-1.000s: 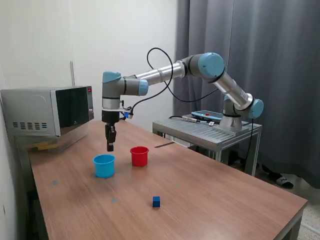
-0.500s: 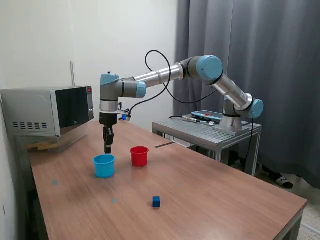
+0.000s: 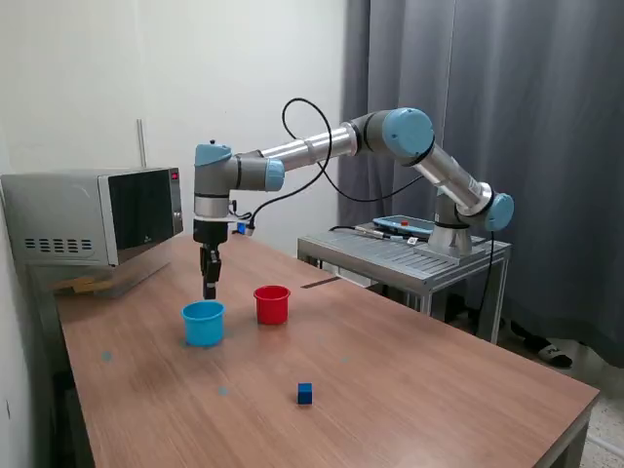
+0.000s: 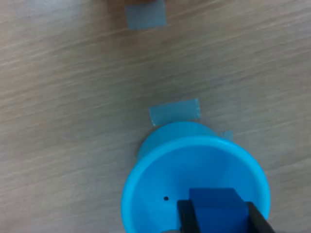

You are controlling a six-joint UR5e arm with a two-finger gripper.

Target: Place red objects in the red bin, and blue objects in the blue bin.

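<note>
The end effector (image 4: 218,218) grips a dark blue cube (image 4: 216,209) above the light-blue cup (image 4: 146,194) on the bench (image 3: 409,380).

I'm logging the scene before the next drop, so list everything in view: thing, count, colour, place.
blue cup: one, light blue, on the table, on the exterior view's left of the red cup.
red cup: one, red, on the table beside the blue cup.
blue cube: one, dark blue, held between the fingers over the blue cup's opening.
second blue cube: one, dark blue, loose on the table nearer the camera.
tape patches: pale blue, stuck on the table by the blue cup.
table: one, brown wood.
microwave: one, grey, at the exterior view's left.
metal stand: one, grey, carrying the arm's base.
curtain: grey, behind the arm.
gripper: one, black, above the blue cup, shut on the blue cube.
</note>
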